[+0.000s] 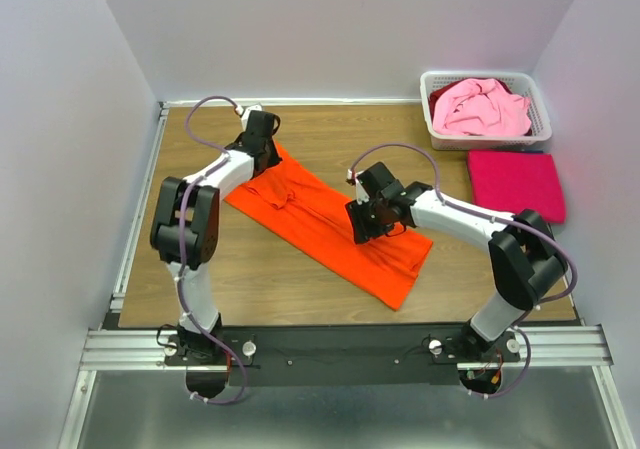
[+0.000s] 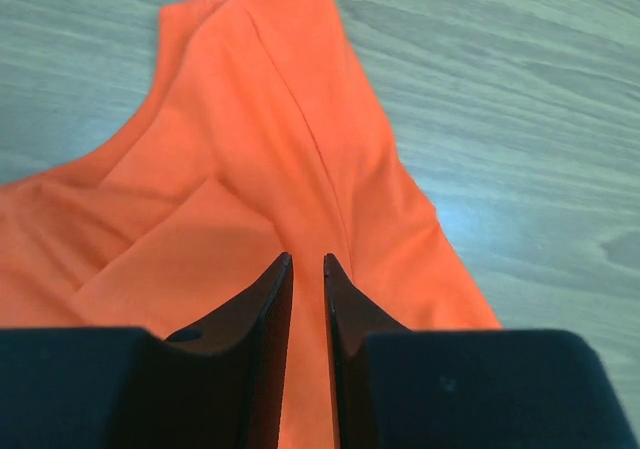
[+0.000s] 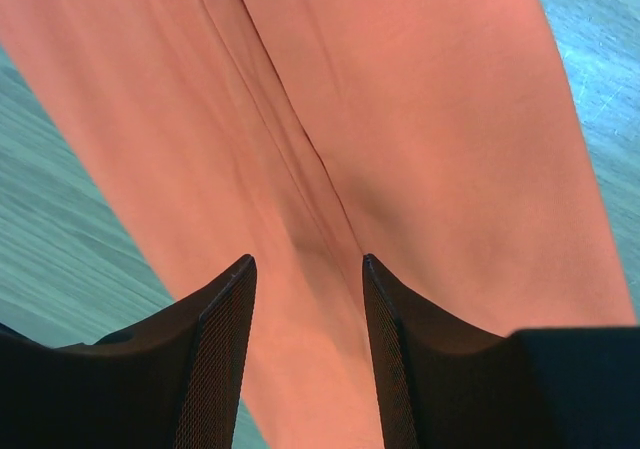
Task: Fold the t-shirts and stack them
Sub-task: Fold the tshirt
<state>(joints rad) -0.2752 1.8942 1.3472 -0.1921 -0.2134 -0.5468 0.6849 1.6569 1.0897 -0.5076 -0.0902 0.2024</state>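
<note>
Folding the orange t-shirt (image 1: 310,219) is in hand. Left gripper (image 2: 308,264) is nearly clenched over cloth beneath it, hold uncertain; right gripper (image 3: 305,269) is released above it. Next likely needs firm pinches.

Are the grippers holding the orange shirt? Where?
Right gripper: open over the orange t-shirt, holding nothing. Left gripper: nearly shut at its far end; hold cannot be told.
</note>
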